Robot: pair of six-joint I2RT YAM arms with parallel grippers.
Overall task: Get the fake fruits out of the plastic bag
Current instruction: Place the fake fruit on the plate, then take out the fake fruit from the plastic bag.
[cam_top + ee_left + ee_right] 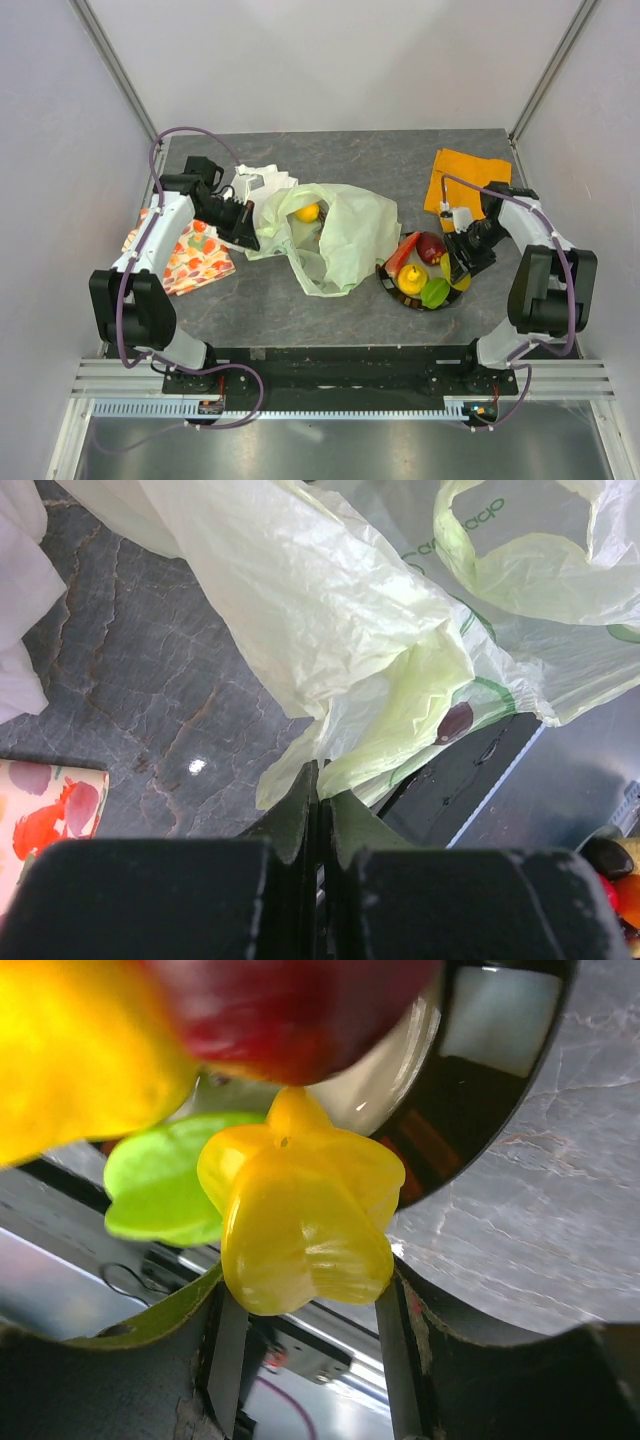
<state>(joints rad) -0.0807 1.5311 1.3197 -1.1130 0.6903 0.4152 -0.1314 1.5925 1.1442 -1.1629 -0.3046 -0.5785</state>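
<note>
One yellow fruit (307,212) in plastic bag (350,240). Hold left fingers (295,825) shut on its film; set yellow star fruit (300,1220), clamped in half-spread right fingers (405,1360), low onto plate (470,1120) before release.

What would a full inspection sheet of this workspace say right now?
Surface: dark grey stone-look table, no spills seen.
Job's things: plastic bag lies mid-table with a yellow fruit inside; other fake fruits sit on a black plate.
Clutter: white cloth, orange cloth, fruit-print cloth.
Grippers: left gripper shut, pinching the bag's edge; right gripper grips a yellow star-shaped fruit over the plate.
Cables: purple cables loop along both arms.
Surroundings: pale walls, metal frame posts.
</note>
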